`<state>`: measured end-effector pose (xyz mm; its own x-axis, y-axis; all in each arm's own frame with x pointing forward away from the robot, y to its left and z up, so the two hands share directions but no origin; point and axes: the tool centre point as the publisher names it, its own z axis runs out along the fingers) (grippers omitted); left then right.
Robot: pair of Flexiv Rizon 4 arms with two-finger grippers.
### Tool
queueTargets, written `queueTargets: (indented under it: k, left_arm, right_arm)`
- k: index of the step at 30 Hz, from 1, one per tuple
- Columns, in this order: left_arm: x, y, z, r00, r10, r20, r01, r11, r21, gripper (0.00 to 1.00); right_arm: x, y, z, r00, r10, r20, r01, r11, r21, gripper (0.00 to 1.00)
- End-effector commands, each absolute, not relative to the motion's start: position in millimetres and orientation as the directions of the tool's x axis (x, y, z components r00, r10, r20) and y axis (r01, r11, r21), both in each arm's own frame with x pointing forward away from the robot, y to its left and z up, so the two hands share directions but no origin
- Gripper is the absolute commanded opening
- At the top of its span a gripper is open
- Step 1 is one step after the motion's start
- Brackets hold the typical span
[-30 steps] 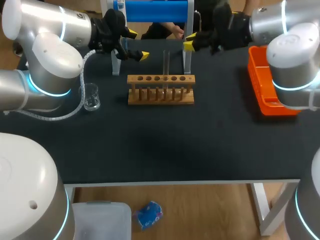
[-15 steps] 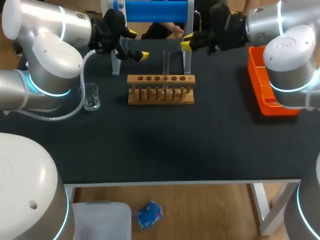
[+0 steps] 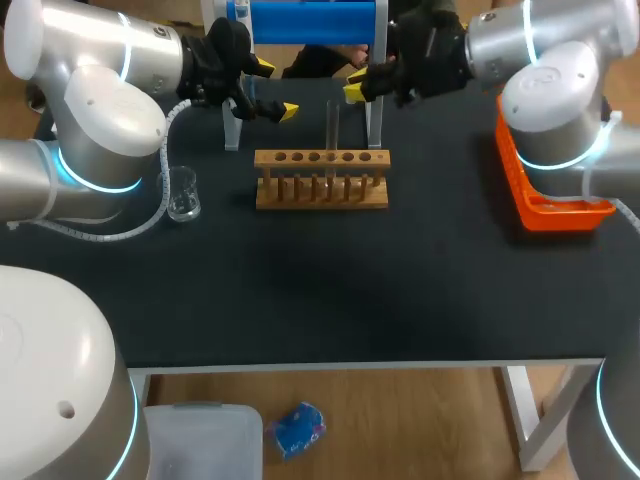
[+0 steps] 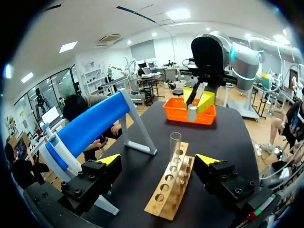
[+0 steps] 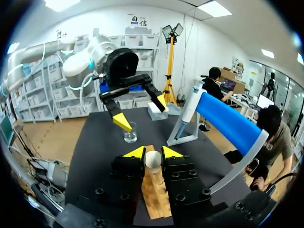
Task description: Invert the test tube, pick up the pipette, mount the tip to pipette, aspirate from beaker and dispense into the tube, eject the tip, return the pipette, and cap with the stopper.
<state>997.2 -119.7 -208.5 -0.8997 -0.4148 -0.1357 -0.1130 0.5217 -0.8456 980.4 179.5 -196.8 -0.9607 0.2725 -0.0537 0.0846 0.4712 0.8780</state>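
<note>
Capping looks to be the step in hand: the right gripper [image 5: 153,153] pinches what seems to be the stopper [image 4: 192,112] between its fingers, with the test tube [image 4: 175,145] upright in the rack [image 4: 166,199] just ahead of and below them. The next move calls for centring the stopper over the tube's mouth and pressing down. The left gripper [image 4: 159,160] hangs with its fingers spread and nothing between them

Test tube [image 3: 332,125] upright in rack [image 3: 321,200], mouth up; stopper [image 5: 153,159] btwn right fingers [image 5: 135,153].

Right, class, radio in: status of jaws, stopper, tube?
Left jaws open, empty, beside blue pipette. Right jaws shut on small grey stopper, near the upright clear glass test tube in wooden rack. Nothing blocking.
</note>
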Motion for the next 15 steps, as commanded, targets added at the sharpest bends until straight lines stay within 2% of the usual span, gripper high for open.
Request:
queueTargets:
  k: [1,15]
  left_arm:
    - [997.6,-119.8,-207.6,-0.901,-0.413,-0.133,-0.116,0.524,-0.844,1.0]
    - [997.6,-119.8,-207.6,-0.901,-0.413,-0.133,-0.116,0.524,-0.844,1.0]
  right_arm:
    - [994.0,195.0,-197.6,-0.961,0.268,-0.074,0.073,0.5,0.863,0.0]
    - [998.8,207.3,-206.9,-0.956,0.26,-0.132,0.033,0.545,0.838,0.0]
